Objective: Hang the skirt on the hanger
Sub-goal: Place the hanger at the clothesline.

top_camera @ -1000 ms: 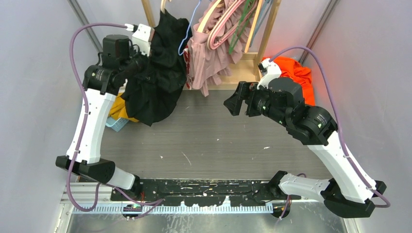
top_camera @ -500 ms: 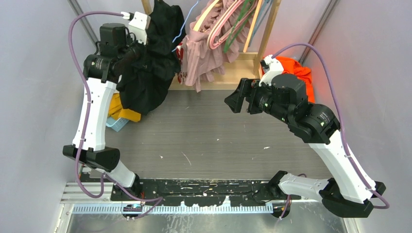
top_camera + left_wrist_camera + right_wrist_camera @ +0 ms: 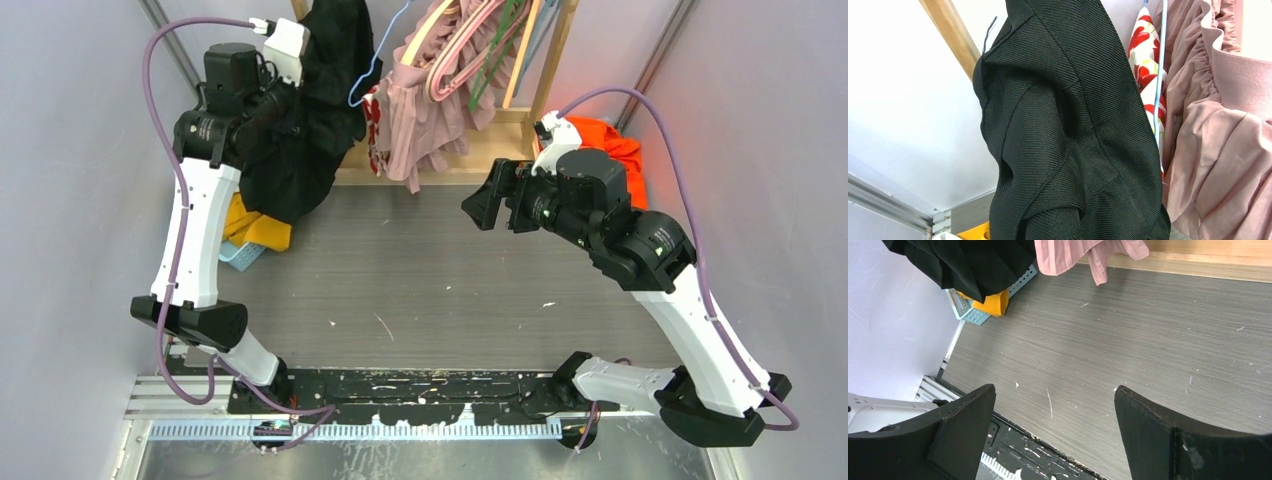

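The left gripper is clamped on the black ribbed skirt, holding it high at the surface's far-left corner beside the thin blue wire hanger, probably to line it up. The right gripper hangs wide apart, empty, clear of it.

The desk has a grey wood-grain surface marked with small white scuffs. A light blue basket holding yellow cloth sits at its left edge. A wooden rack base stands along the far edge, with orange cloth at the far right.
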Controlling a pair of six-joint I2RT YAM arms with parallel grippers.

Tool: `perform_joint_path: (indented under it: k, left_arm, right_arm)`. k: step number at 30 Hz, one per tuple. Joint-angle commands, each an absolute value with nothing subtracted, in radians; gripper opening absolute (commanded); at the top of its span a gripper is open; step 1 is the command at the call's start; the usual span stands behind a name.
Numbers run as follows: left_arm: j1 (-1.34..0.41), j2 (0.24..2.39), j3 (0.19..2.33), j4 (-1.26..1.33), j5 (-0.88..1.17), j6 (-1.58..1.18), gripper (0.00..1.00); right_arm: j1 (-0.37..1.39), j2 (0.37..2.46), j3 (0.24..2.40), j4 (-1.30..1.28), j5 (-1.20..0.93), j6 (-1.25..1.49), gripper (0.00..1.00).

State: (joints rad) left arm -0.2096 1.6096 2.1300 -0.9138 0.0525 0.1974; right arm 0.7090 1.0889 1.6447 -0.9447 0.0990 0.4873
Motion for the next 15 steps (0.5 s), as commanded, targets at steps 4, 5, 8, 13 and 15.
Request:
perform_joint_path:
  k: [4, 5, 8, 13, 15]
  left_arm:
    - [-0.192, 1.563, 2.192, -0.678, 0.098, 0.205, 0.02]
    - [-0.192, 1.572, 2.199, -0.664, 0.112, 0.195, 0.02]
    - [-0.190, 1.605, 2.227, -0.629, 0.131, 0.171, 0.02]
    - [-0.192, 1.709, 2.340, -0.650, 0.138, 0.148, 0.02]
    - [-0.191, 1.746, 2.370, -0.655, 0.150, 0.138, 0.02]
  right_arm:
    - [0.698, 1.103, 1.676, -0.909, 0.065, 0.475, 0.93]
    - [0.699, 1.103, 1.677, -0.911, 0.067, 0.476, 0.93]
    - [0.698, 1.101, 1.679, -0.914, 0.065, 0.477, 0.93]
    - [0.694, 1.092, 1.680, -0.923, 0.076, 0.473, 0.93]
    - [0.692, 1.088, 1.678, -0.922, 0.077, 0.471, 0.93]
